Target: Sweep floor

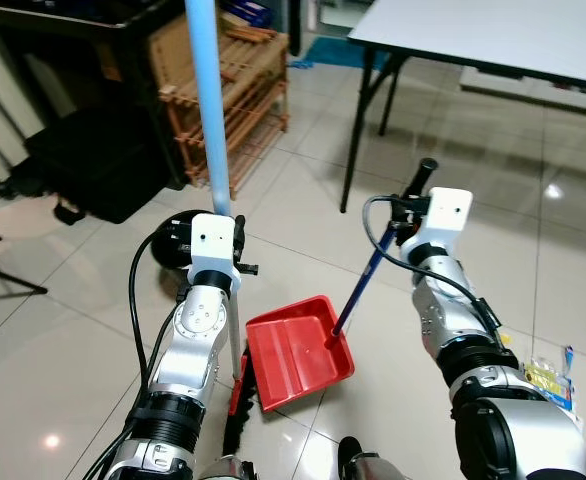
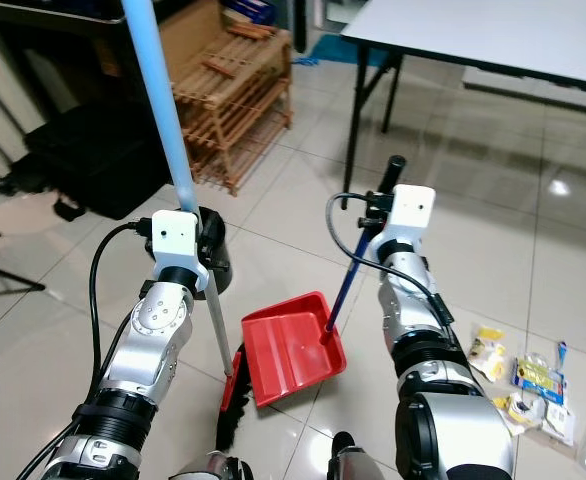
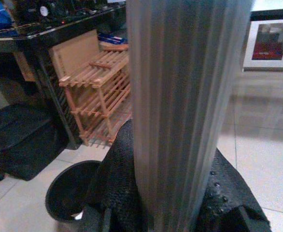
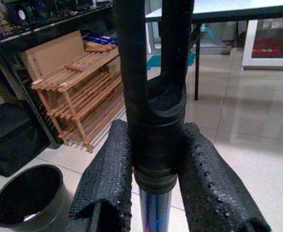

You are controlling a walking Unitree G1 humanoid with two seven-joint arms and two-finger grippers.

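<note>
A: Why is the red dustpan (image 1: 298,352) flat on the tiles?
B: To catch dirt. The right gripper (image 4: 153,193) pinches its handle (image 4: 151,121); the left gripper (image 3: 170,203) clamps the broom pole (image 1: 213,110). The black bin (image 2: 216,262) waits beyond.

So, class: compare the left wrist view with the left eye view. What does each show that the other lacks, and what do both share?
The left wrist view alone shows the left hand's dotted black fingers pressed against the broom pole, and the inside of the black bin.

The left eye view alone shows the red dustpan, the right hand gripping its blue handle, the table and packets on the floor.

Both show the wooden rack, the broom pole and the bin.
</note>
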